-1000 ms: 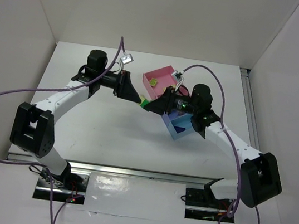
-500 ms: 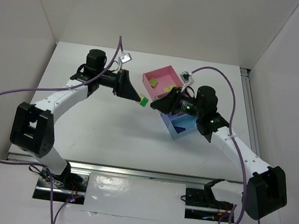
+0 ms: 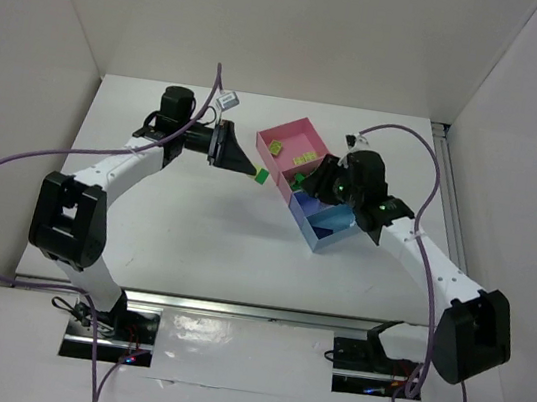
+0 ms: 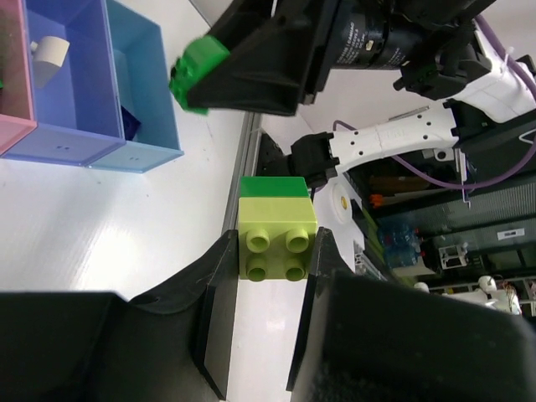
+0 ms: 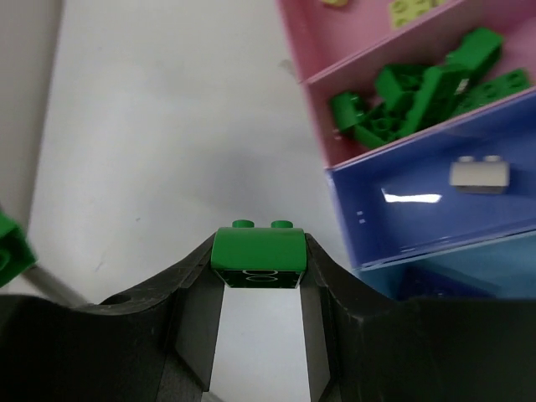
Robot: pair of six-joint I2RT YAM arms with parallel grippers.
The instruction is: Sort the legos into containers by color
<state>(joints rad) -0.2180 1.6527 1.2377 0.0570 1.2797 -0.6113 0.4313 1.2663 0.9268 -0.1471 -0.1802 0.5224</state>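
My left gripper is shut on a pale yellow-green lego that has a dark green lego stuck to its far side. It hangs above the table, left of the containers. My right gripper is shut on a single dark green lego, above the pink tray of dark green legos. One pink tray holds yellow-green legos. A second pink tray holds several dark green legos. The dark blue tray holds a pale brick. A light blue tray ends the row.
White walls close in the table on three sides. Purple cables loop off both arms. A rail runs along the table's right edge. In the left wrist view, the right arm hangs close ahead with its green brick.
The two grippers met a second ago and have drawn apart. The right one shut on a dark green lego and carried it right, over the trays. The left gripper shifted slightly back.
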